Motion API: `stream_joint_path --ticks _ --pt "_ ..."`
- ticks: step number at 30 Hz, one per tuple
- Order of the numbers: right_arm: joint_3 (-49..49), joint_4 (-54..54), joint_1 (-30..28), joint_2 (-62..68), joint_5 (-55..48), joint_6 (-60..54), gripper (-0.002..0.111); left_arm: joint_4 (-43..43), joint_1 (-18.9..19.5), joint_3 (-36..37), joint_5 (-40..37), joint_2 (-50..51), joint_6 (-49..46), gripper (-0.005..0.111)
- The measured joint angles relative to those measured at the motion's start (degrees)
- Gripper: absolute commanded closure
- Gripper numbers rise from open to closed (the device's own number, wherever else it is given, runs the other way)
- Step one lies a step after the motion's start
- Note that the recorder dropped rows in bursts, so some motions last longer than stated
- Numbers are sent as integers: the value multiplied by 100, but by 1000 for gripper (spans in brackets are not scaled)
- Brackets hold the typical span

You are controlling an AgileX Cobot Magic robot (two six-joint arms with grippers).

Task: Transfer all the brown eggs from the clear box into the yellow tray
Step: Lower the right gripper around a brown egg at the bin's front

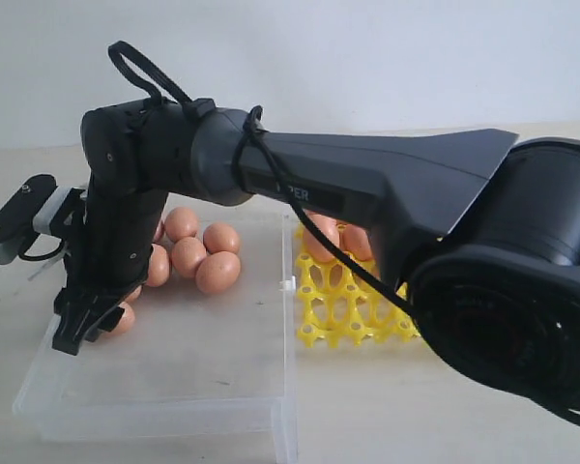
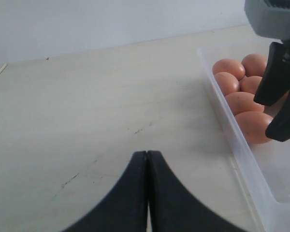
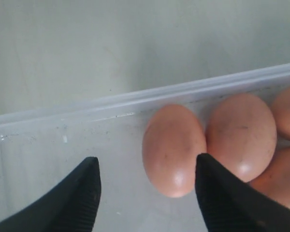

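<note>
Right gripper point(image 3: 146, 166) is spread, holding nothing, low at the left end of the clear box point(image 1: 174, 377), one of the brown eggs point(image 3: 174, 150) right by its tips. I count at least six in there, two in the yellow tray point(image 1: 353, 314) just right. Left gripper point(image 2: 147, 154) is pressed together over the table point(image 2: 87, 96).

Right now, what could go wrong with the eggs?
1. The open right gripper is not centred on the nearest brown egg. Closing might shove the egg sideways instead of grabbing it.
2. That egg sits tight against the neighbour egg, so one finger could bump or crack the neighbour.
3. Both lie close to the clear box wall, so a pushed egg could knock into it.
</note>
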State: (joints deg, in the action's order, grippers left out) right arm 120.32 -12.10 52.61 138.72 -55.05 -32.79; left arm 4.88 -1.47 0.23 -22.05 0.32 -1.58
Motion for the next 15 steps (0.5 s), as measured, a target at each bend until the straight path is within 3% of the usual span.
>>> stream_joint_path --ticks 15 --pt "361 43 0 203 34 -105 50 0 0 0 0 0 0 107"
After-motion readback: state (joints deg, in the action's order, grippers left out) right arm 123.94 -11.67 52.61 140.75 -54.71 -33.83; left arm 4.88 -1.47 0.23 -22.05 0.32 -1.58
